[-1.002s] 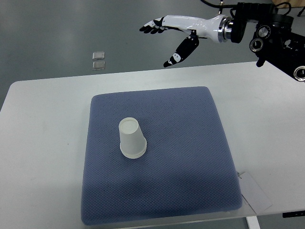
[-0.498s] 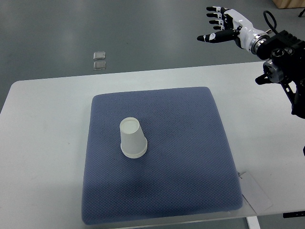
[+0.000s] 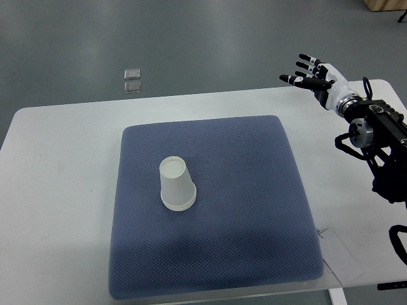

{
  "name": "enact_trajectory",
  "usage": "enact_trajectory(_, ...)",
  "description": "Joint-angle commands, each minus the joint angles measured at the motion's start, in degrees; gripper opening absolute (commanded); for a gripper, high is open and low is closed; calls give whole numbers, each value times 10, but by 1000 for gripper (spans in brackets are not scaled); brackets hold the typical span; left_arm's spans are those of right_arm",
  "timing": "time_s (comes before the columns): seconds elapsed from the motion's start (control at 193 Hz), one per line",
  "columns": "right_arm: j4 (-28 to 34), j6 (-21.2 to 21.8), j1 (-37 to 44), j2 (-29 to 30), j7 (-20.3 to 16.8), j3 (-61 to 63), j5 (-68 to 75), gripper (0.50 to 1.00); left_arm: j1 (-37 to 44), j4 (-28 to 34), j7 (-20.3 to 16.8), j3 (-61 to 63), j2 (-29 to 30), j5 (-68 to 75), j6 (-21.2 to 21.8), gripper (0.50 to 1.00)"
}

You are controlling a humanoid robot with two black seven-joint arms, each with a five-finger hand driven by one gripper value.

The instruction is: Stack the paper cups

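Top view: the right hand [image 3: 316,78], fingers spread and empty, sits well apart at two o'clock from the upside-down paper cups [image 3: 176,185].

Stacked paper cups [image 3: 176,185] upside down on blue mat [image 3: 254,210]; right hand [image 3: 316,81] empty, fingers spread, well apart.

Right hand [image 3: 320,81]: glossy white moulded shell over the palm, with slender fingers [image 3: 304,62] built of black segments banded in white. A polished silver metal ring [image 3: 345,105] forms the wrist joint. Behind it, the matte black forearm [image 3: 376,130] carries round silver-rimmed joint housings, angular black brackets and thin black cables looping along its outer edge.
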Motion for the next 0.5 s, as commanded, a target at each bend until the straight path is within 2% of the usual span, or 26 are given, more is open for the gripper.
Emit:
enact_trajectory(0.0, 1, -2, -10, 15, 3, 18, 2, 915, 0, 0, 0, 0, 0, 0, 0, 1000)
enact_trajectory(0.228, 1, -23, -21, 32, 7, 24, 2, 913, 0, 0, 0, 0, 0, 0, 0, 1000)
enact_trajectory(0.389, 3, -78, -36, 62, 27, 23, 2, 915, 0, 0, 0, 0, 0, 1, 0, 1000)
enact_trajectory(0.498, 3, -95, -46, 71, 38, 23, 2, 915, 0, 0, 0, 0, 0, 0, 0, 1000)
